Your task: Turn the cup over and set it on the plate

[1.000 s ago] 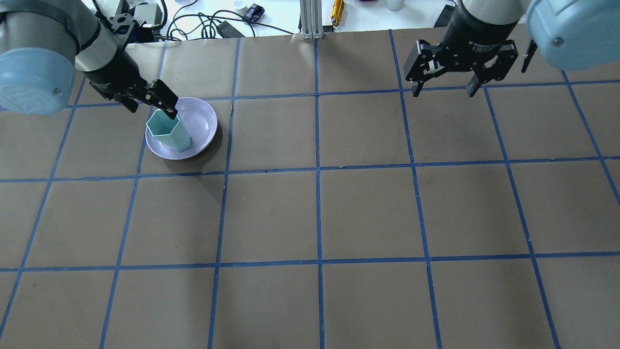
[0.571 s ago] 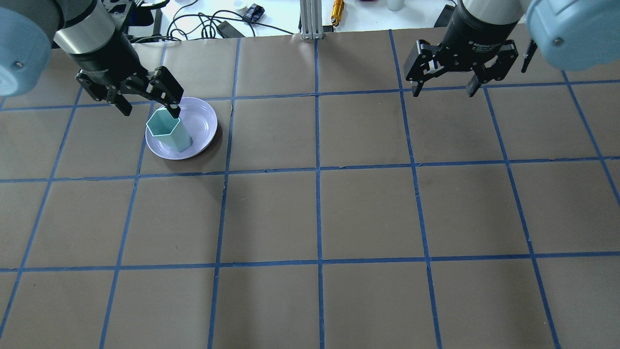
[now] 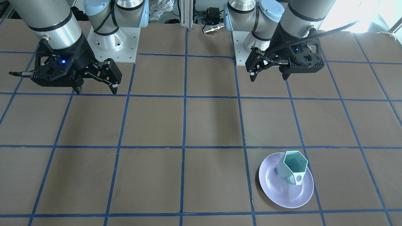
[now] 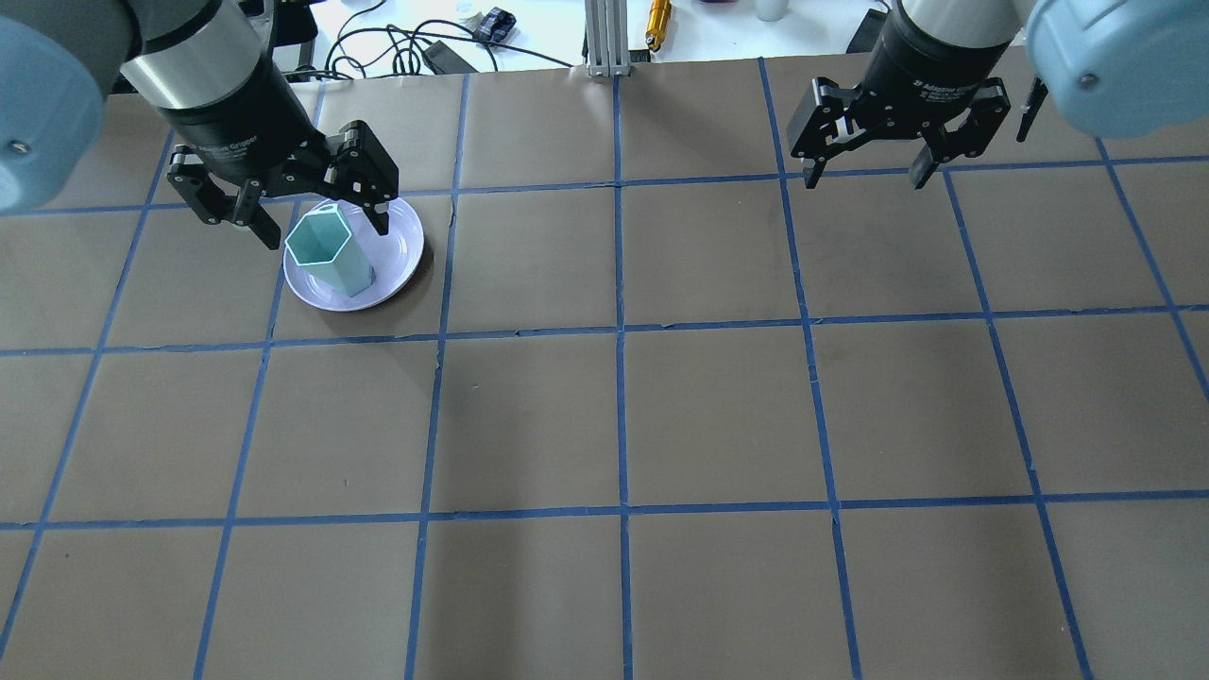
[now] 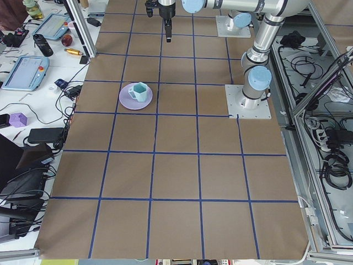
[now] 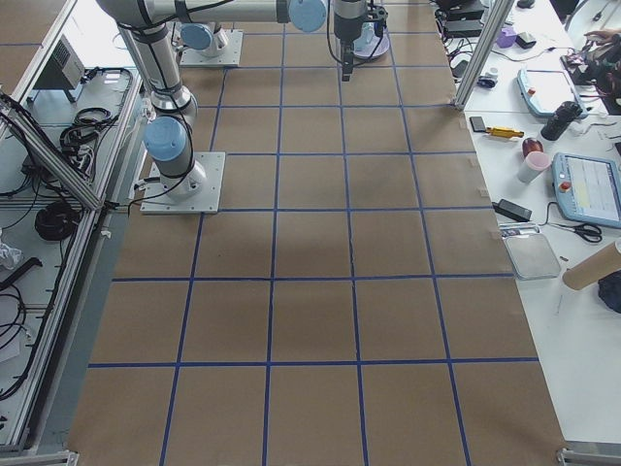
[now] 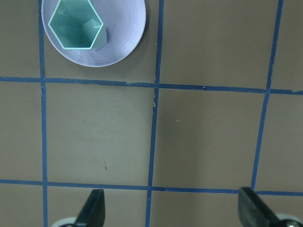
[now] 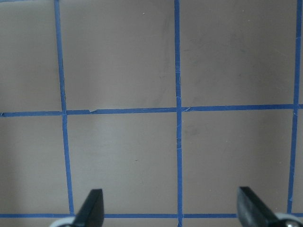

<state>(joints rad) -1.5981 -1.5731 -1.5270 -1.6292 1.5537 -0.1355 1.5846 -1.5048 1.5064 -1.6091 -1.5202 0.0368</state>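
The mint-green hexagonal cup point(image 4: 326, 253) stands upright, mouth up, on the left part of the lavender plate point(image 4: 399, 247). In the front view the cup point(image 3: 293, 169) turns its handle toward the camera, on the plate point(image 3: 282, 196). My left gripper point(image 4: 329, 233) is open and empty, raised well above the cup and touching nothing. Its wrist view looks down on the cup point(image 7: 75, 24) and the plate point(image 7: 124, 40) far below the spread fingers point(image 7: 93, 208). My right gripper point(image 4: 864, 179) is open and empty, hanging over the far right of the table.
Brown paper with a blue tape grid point(image 4: 619, 326) covers the table. Cables and small tools point(image 4: 434, 47) lie beyond its far edge. The two arm bases point(image 3: 113, 44) stand at the robot's side of the table.
My left gripper has risen higher above the cup and turned, its jaws wide apart. The cup stays upright on the plate. The right arm has not moved.
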